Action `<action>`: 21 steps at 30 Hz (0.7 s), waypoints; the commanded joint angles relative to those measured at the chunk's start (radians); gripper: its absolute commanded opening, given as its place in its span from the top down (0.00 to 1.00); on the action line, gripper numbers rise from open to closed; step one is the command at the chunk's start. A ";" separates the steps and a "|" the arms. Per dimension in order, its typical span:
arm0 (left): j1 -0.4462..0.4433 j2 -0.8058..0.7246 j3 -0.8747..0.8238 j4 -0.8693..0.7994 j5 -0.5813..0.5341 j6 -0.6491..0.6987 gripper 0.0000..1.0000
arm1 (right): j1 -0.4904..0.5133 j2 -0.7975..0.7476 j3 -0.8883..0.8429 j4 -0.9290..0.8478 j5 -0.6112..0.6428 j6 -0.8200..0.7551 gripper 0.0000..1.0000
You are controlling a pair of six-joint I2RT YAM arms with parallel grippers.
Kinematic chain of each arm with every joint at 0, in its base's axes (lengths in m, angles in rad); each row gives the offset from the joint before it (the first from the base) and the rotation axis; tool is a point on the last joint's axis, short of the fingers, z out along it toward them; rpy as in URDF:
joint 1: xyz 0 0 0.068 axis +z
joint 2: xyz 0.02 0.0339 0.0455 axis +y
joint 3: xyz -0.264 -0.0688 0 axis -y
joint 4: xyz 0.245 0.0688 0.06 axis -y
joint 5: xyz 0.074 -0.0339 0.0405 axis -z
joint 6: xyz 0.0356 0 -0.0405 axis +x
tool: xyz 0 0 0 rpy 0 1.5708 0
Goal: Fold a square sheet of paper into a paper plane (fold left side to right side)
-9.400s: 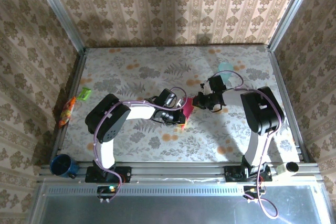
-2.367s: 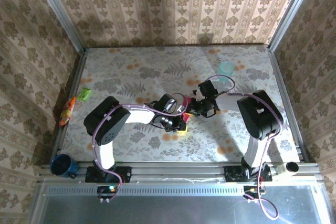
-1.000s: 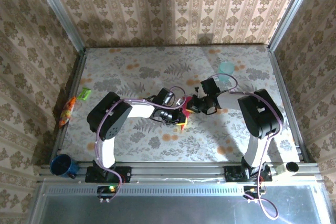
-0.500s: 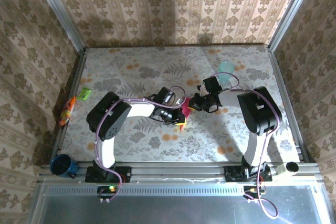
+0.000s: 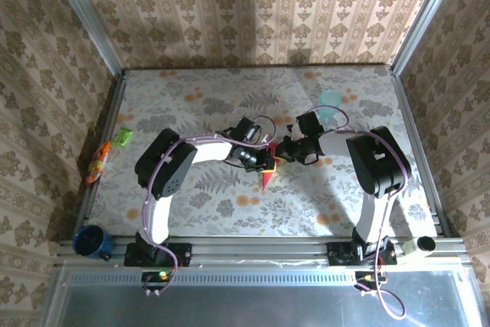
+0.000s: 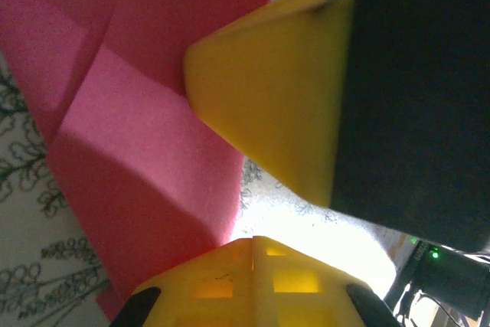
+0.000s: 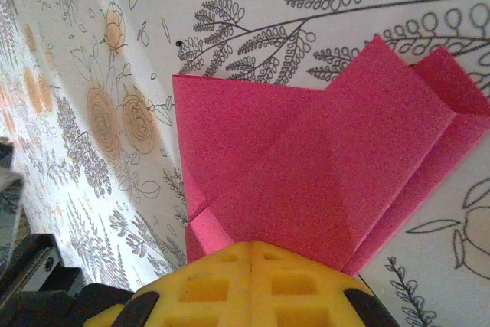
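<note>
magenta-red folded paper sheet (image 7: 306, 166); yellow fingers (image 7: 207, 285); white worktop (image 7: 99, 21) printed with orange blooms and grey ferns; pale teal cup (image 5: 330, 99).

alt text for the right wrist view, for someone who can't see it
A partly folded magenta paper, creased into overlapping flaps, lies on a floral-print table. The shut yellow right claw sits at the bottom of the frame, overlapping the paper's near edge.

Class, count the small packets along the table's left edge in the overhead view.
2. A green packet lies near the left edge; an orange packet lies just nearer the viewer, at that edge. Others may be hidden under the left arm.
</note>
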 commanded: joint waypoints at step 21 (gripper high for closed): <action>-0.043 -0.131 -0.183 -0.084 0.012 0.075 1.00 | 0.008 0.059 0.024 -0.124 0.080 -0.040 1.00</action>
